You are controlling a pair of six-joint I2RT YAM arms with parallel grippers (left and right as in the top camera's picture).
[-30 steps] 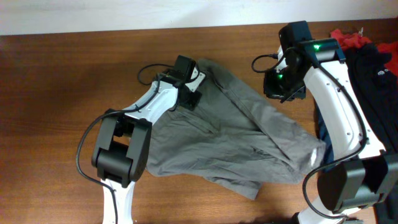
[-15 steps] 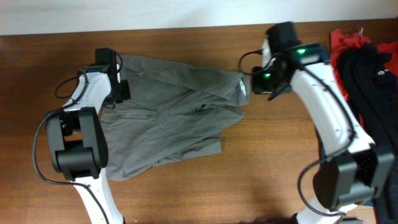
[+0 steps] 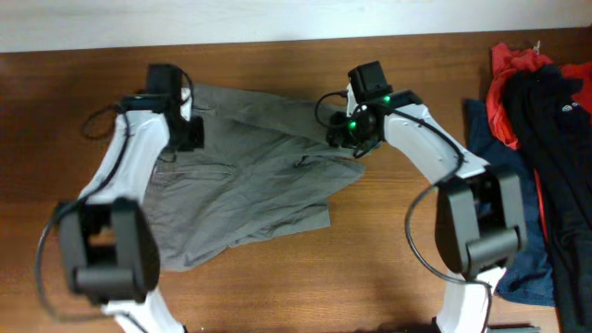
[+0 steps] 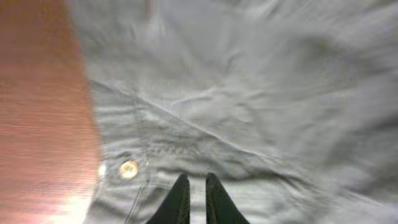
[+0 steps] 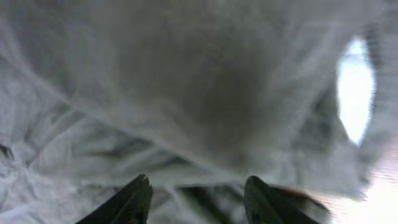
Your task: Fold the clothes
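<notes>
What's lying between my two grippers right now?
The grey-olive trousers. Their wrinkled upper part fills the whole stretch from the left gripper to the right gripper, with no bare wood between. The overhead view shows it.

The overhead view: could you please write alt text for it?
Grey trousers lie folded on a wooden table, with the left gripper and the right gripper over their two top corners. Red and black garments lie far right.

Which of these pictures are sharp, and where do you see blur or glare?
Overhead: mostly sharp, evenly lit, the trousers clear. Left wrist: blurred, glare on the table at lower left. Right wrist: soft, close fabric, one overexposed patch at the right.
</notes>
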